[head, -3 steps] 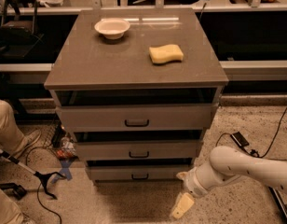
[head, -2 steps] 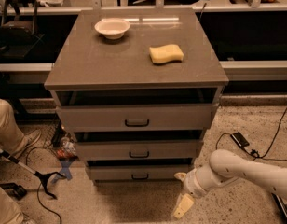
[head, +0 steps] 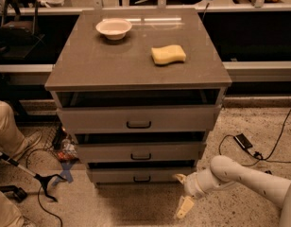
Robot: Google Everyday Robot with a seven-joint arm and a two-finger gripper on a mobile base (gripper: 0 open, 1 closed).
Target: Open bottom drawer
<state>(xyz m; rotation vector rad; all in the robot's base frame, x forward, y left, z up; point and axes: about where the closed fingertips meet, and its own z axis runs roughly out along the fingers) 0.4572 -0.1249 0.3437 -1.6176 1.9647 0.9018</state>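
the bottom drawer sat in the lower centre of the frame, lowest of three grey fronts, w/ its small black handle in the middle. it looked pushed in, or nearly so; a dark gap ran above it. the gripper hung just below the drawer's right end, low near the floor, and as far as i could judge it was not touching the front. its fingers were spread apart w/ nothing between them, one pale finger pointing down. the white arm came in from the lower right corner.

risks, in my judgement: the handle was a thin bar close to the front, so the fingers could close beside it or slip off if the approach came too low or too far right. the middle drawer had its handle directly above, so a small height error could catch the wrong drawer. the lower finger could also scrape the floor.

room: bare floor lay in front of the cabinet toward the bottom edge, enough for a pull. at the left edge were a person's leg and a tool w/ a pale shaft. at the right a cable and a small black box lay near the arm, which could snag on them.
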